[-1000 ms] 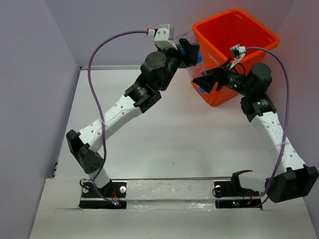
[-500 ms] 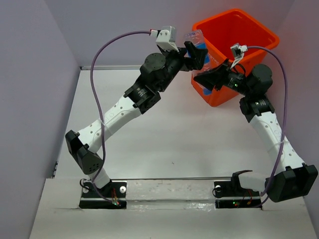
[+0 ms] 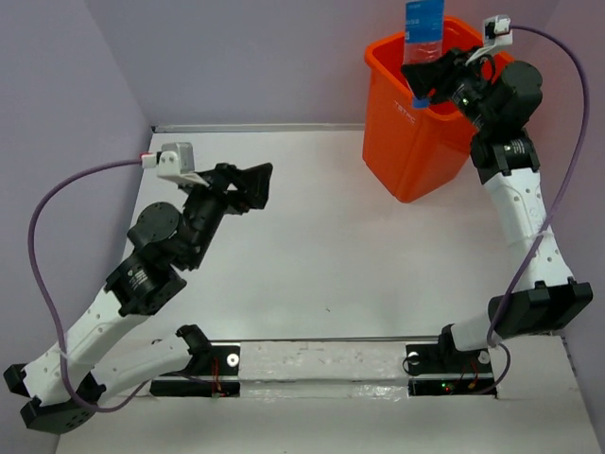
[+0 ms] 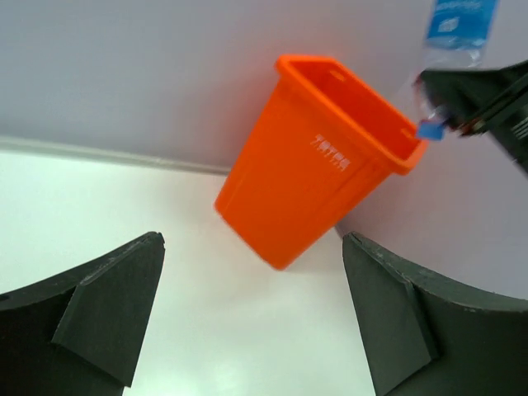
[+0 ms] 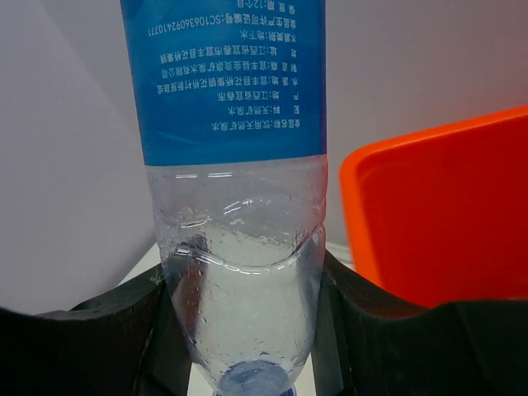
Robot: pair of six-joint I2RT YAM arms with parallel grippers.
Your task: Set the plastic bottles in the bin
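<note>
On the left, the left arm [image 3: 151, 274] hung over the surface [image 3: 321, 255] with the left jaws spread wide and holding nothing, pointed toward the bin [image 3: 402, 142] at the far right. Above the bin's rim, the right jaws were clenched on a clear plastic bottle [image 3: 423, 33] with a blue label, gripping it near the neck with the cap downward. We judged it light, thin-walled, easily dented and somewhat slick, so the stiffer shoulder by the neck seemed the sound place to hold. Its upper end ran out of both the top and right wrist views, the bin's inside was mostly hidden from us, and we could not tell whether the bottle stood squarely over the opening
</note>
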